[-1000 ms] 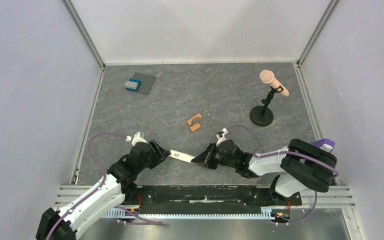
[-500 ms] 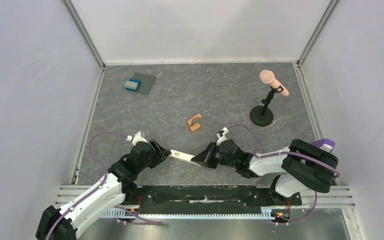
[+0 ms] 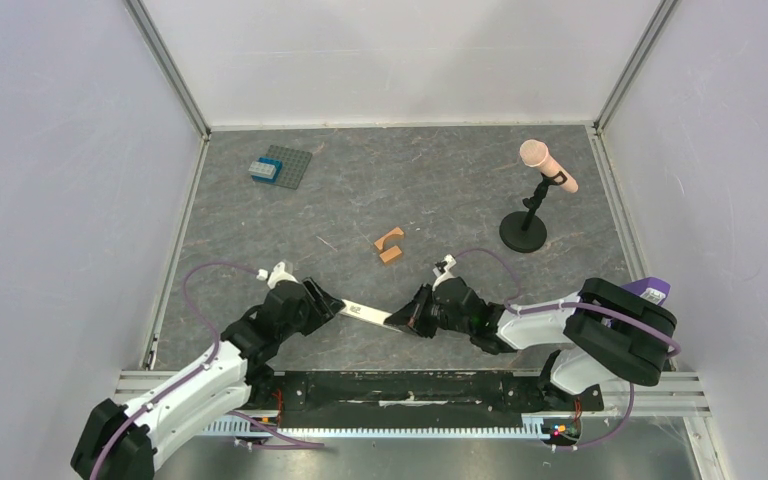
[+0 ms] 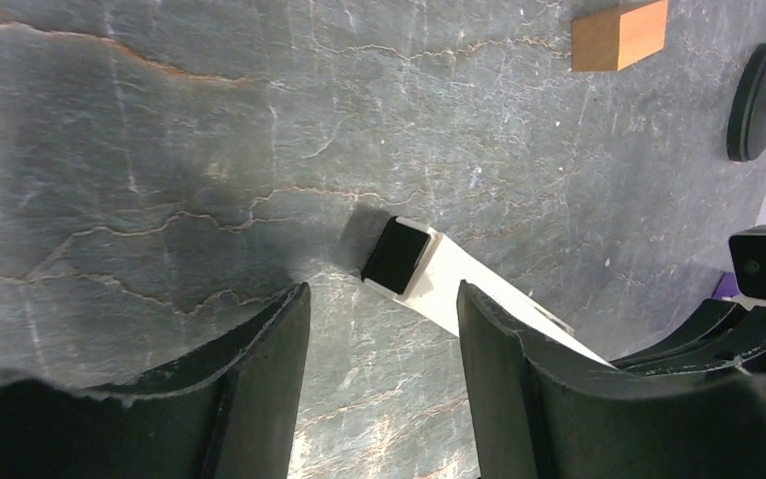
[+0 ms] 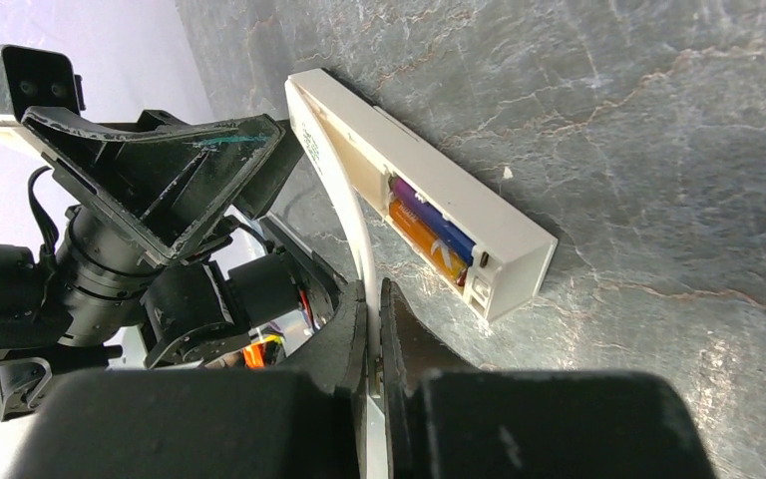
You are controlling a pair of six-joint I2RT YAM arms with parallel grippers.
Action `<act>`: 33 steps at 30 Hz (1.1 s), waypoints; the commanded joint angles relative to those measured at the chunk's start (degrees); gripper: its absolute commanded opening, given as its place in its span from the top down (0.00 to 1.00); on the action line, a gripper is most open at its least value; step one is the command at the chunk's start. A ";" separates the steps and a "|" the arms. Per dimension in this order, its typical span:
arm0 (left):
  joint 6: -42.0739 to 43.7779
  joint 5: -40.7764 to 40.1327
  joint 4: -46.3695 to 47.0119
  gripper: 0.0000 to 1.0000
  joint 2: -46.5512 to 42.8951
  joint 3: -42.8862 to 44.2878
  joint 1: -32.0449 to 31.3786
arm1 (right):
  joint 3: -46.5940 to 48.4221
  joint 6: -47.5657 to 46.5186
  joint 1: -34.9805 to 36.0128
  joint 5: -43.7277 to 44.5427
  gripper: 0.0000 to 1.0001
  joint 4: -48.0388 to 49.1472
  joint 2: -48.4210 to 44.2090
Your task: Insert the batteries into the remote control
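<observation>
Two batteries (image 5: 429, 232) (orange, purple) sit inside the cream remote control (image 5: 449, 190).

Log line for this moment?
left gripper: open at remote control end | right gripper: shut on cover | batteries: both seated in remote control

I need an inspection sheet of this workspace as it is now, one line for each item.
Surface: grey stone-pattern table, nothing spilled seen.
Job's things: remote control on the table, recess open; orange battery and purple-blue battery seated inside.
Clutter: two orange-brown blocks; studded plate with blue brick; microphone on stand.
Grippers: left gripper open, remote's black end by its fingertips; right gripper shut on thin white cover strip.
Cables: purple cables loop beside the arms.
Surroundings: pale walls; purple box by the right wall.
</observation>
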 commanded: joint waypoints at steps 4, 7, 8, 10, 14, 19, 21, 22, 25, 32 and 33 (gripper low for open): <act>1.10 1.14 6.11 0.38 3.61 -0.10 0.02 | 2.63 -3.02 -0.30 1.78 1.00 -9.82 2.31; 2.15 1.16 6.03 0.38 5.43 0.00 -0.02 | 3.27 -3.38 -0.45 2.05 1.00 -11.24 2.44; 2.36 1.25 6.05 0.38 6.15 -0.09 0.01 | 3.29 -3.39 -0.48 2.03 1.00 -11.54 2.44; 2.77 1.85 6.56 0.39 7.20 -0.42 -0.04 | 3.42 -3.38 -0.61 2.12 1.00 -12.27 2.29; 2.87 2.84 7.32 0.40 7.90 -1.51 -0.12 | 3.42 -3.62 -0.65 2.46 1.00 -13.32 1.82; 4.24 4.32 8.47 0.40 6.22 -3.09 -0.01 | 3.32 -3.34 -0.65 2.47 1.00 -13.66 2.19; 5.23 4.88 8.53 0.40 4.97 -3.95 -0.06 | 3.28 -3.14 -0.74 2.47 1.00 -13.63 2.28; 5.65 5.17 8.74 0.39 4.12 -4.48 -0.06 | 3.20 -3.10 -0.74 2.47 1.00 -13.76 2.40; 6.35 5.78 9.26 0.36 1.49 -6.07 -0.07 | 3.02 -2.77 -0.80 2.47 1.00 -14.09 -8.46; 6.73 6.13 9.74 0.38 -0.43 -7.41 -0.07 | 3.01 -2.37 -0.96 1.95 1.00 -14.12 2.96; 6.91 6.13 9.74 0.39 0.07 -7.16 -0.11 | 3.10 -2.45 -0.92 1.86 1.00 -14.07 3.04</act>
